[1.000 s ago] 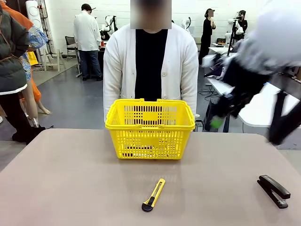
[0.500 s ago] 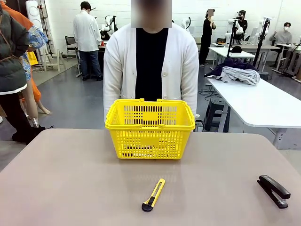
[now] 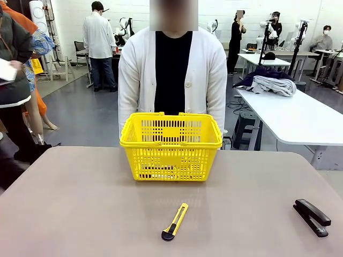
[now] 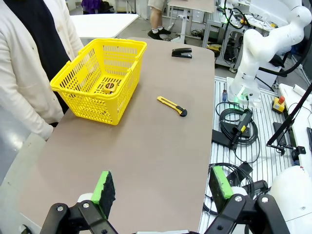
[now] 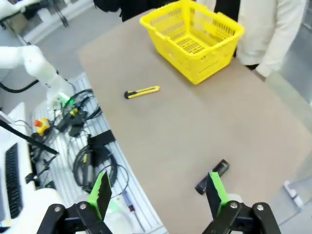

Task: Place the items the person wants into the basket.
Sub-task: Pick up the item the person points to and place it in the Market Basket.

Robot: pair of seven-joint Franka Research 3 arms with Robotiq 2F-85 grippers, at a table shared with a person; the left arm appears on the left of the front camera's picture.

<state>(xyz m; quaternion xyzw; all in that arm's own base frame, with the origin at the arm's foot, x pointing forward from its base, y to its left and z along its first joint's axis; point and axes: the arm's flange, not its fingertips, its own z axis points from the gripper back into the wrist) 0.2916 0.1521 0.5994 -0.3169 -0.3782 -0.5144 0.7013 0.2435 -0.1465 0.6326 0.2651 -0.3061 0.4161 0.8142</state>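
On the brown table (image 3: 80, 203), seen from the front, the yellow basket (image 3: 171, 145) stands at the far middle, at twelve o'clock from the table's centre, with the person (image 3: 171, 75) in the white cardigan right behind it at the far edge. The basket's handles are folded down along the rim. Toward six o'clock from the basket, well apart from it, lies the yellow-and-black utility knife (image 3: 175, 221), its black end pointing to the near edge. Farther right, at about four o'clock from the table's centre and near the right edge, lies the black stapler (image 3: 311, 217).

In the left wrist view, the left gripper (image 4: 163, 187) hangs above the table's end with its green pads spread wide apart and nothing between them. From it, the basket (image 4: 100, 80) sits at about eleven o'clock, and on its floor lies a small yellow tape measure (image 4: 109, 88) with a dark label; other contents cannot be made out. The knife (image 4: 172, 105) lies at twelve o'clock and the stapler (image 4: 181, 52) beyond it at the far end.

In the right wrist view, the right gripper (image 5: 157, 192) is high over the table's side, its fingers also spread wide and empty. The basket (image 5: 192, 39) is at about one o'clock, the knife (image 5: 142, 91) at twelve o'clock, and the stapler (image 5: 212, 176) is just beside its right pad in the picture.
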